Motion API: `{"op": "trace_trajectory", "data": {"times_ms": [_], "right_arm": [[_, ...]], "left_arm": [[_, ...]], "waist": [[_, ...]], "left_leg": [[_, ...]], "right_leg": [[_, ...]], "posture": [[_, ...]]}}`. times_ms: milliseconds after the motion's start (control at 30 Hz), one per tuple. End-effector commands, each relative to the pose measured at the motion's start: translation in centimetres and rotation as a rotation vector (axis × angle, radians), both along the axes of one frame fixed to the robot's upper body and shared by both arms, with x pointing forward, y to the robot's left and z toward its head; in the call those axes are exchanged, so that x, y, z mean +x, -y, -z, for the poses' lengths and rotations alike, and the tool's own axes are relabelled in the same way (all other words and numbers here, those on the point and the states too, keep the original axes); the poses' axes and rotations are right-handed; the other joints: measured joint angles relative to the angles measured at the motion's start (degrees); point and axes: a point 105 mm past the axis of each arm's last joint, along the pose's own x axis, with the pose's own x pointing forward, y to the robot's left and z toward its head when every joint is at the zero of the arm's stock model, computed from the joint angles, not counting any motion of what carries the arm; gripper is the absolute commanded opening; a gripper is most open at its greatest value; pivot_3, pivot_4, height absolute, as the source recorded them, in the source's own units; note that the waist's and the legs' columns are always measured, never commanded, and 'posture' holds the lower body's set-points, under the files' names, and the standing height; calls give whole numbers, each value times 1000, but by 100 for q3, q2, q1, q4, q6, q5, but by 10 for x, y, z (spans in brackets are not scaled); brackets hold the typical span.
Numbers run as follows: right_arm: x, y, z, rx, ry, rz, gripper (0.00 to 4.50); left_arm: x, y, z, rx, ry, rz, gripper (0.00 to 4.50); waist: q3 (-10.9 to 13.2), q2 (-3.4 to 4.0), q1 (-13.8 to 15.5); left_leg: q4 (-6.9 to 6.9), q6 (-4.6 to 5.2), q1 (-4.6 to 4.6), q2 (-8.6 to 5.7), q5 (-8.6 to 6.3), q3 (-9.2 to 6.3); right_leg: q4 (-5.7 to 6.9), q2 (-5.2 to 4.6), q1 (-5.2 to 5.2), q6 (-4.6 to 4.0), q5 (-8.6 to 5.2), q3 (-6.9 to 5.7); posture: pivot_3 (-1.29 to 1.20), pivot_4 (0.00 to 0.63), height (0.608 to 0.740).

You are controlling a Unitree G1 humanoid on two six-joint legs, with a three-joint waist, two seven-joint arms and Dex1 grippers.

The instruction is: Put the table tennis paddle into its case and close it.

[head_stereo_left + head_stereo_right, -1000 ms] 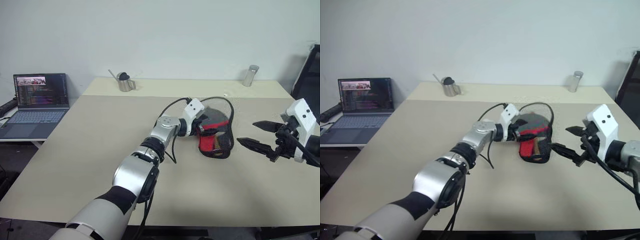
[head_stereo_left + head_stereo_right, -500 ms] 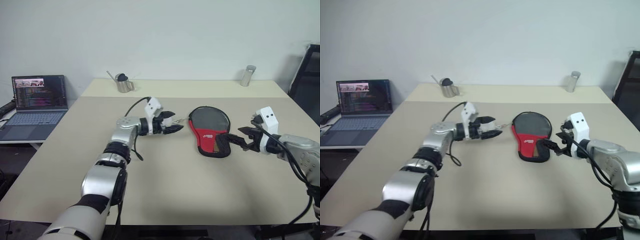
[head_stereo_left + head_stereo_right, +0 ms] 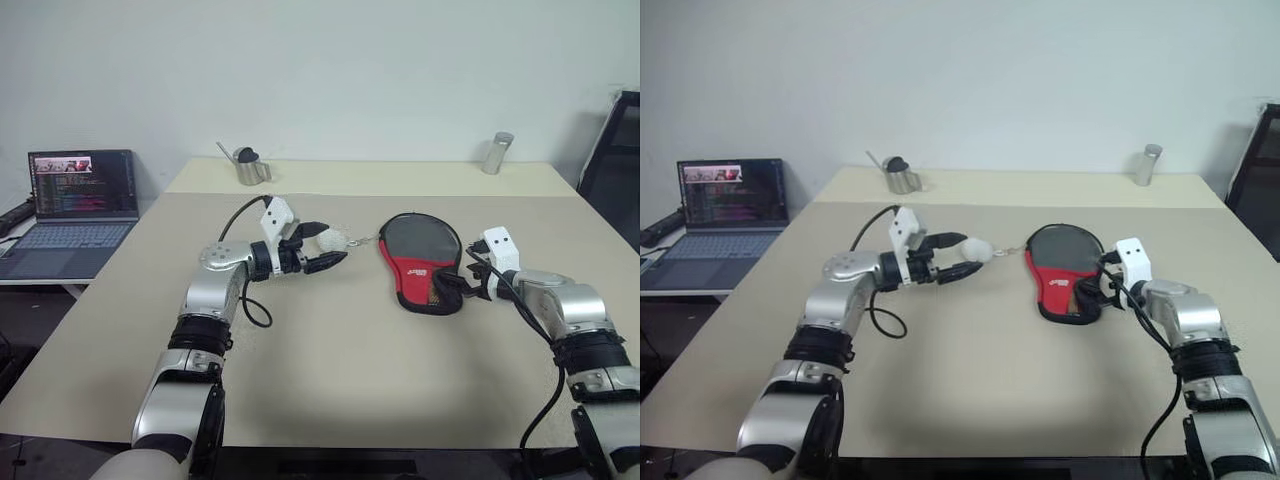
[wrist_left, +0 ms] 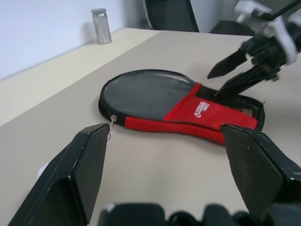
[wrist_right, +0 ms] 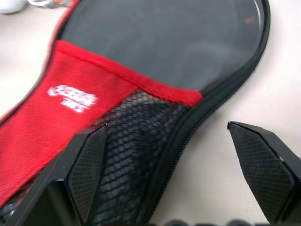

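From my head cameras, my left gripper (image 3: pixel 322 247) is spread open with the white fluffy ball charm (image 3: pixel 333 240) lying on the table below, outside its fingers, not pinched; the charm's short chain runs on ahead of that gripper to the case (image 3: pixel 423 262), which lies flat on the table (image 3: pixel 330 380) well beyond the fingertips; my right gripper (image 3: pixel 463 284) is released too, its tips just at the near end of the case by the mesh pocket, holding nothing.

From my left wrist, the case sits ahead of my open fingers and apart from them; its round end looks dark and flat, its narrow end red with a white logo (image 4: pixel 201 108); my right gripper hovers at its far end.

From my right wrist, the mesh pocket (image 5: pixel 141 141) lies between my parted fingers.

I judge the table tennis paddle is already inside; whether the zip is fully drawn I cannot tell, so closing may remain.
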Motion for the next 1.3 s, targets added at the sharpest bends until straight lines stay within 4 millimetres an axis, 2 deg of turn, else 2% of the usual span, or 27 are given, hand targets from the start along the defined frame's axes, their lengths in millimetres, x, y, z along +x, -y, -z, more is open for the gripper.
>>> {"op": "trace_trajectory", "data": {"times_ms": [33,367,600,700,833,1000,1167,1300], "right_arm": [[9,3,-16,45,50,16,4478],[24,-6,1,179,-3,95,4478],[26,-14,19,181,-54,107,4478],[25,-13,26,169,-76,125,3873],[23,-6,31,155,-90,142,2561],[18,2,35,134,-100,154,2561],[17,-3,43,122,-120,147,2561],[15,-13,48,128,-137,123,1481]], "left_arm": [[-4,-1,-12,-5,42,6,4133],[-2,1,-14,9,48,12,4133],[-2,1,-14,29,54,20,4133],[-2,0,-13,35,55,19,4133],[-3,-4,-12,42,54,13,4133],[-3,-6,-11,45,51,10,4133],[-4,-6,-10,48,49,13,4133],[-4,-7,-8,56,43,16,4133]], "waist": [[0,0,-2],[0,0,-24],[-1,0,-57],[-2,1,-90],[-3,1,-139],[-5,-2,-130],[-5,-3,-127],[-9,-6,-128]], "left_leg": [[1,0,1,0,0,1],[1,0,2,3,0,4],[2,0,9,4,0,7],[2,0,14,5,0,9],[1,0,15,6,0,10],[3,0,17,5,0,9],[3,0,16,5,0,9],[3,0,18,5,0,9]], "right_leg": [[2,0,0,0,0,1],[2,-1,0,-1,1,5],[4,-1,4,-2,2,10],[6,-1,8,-2,2,13],[7,-1,9,-2,2,16],[7,-1,12,0,3,17],[6,-1,12,0,3,16],[7,-1,13,0,3,17]], "posture": [[0,150,740],[0,150,740],[0,150,740],[0,150,740],[0,150,740],[0,150,740],[0,150,740],[0,150,740]]}}
